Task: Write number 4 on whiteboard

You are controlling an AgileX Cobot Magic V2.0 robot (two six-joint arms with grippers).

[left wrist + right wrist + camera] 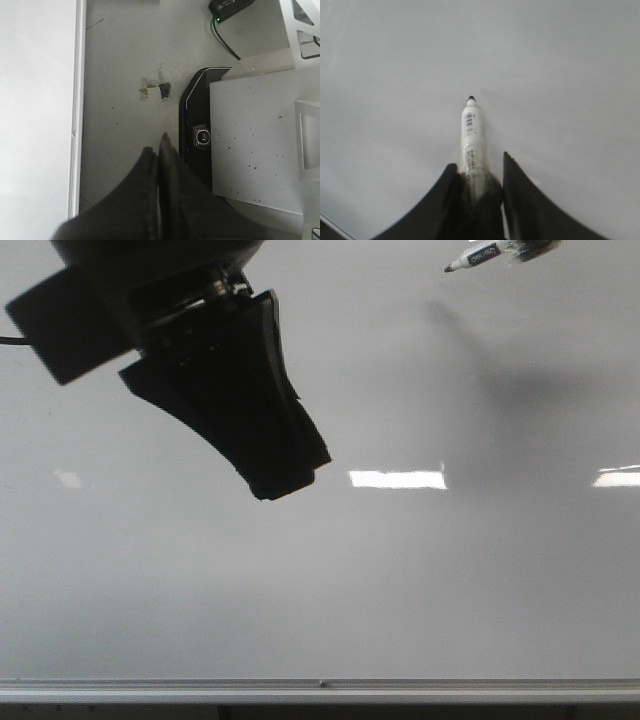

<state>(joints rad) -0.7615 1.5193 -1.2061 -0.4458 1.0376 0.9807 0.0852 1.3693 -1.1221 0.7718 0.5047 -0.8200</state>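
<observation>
The whiteboard [400, 590] fills the front view, glossy pale grey, with a silver rail along its bottom edge. No number 4 shows on it; I see no marker lines. My right gripper [479, 167] is shut on a white marker [472, 135] with a black tip, held over bare board [560, 75]. In the front view only the marker [478, 256] shows at the top right, its tip pointing left, with its shadow below on the board. My left gripper [285, 475] is shut and empty, hanging dark over the board's upper left. In the left wrist view it [159, 150] hangs beside the board's edge [75, 125].
Bright rectangular light reflections [397, 479] lie across the board's middle. The left wrist view shows a grey floor [125, 60] with tape scraps, a black camera mount [200, 135], a speckled grey plate [255, 135] and a black box with a cable [227, 7].
</observation>
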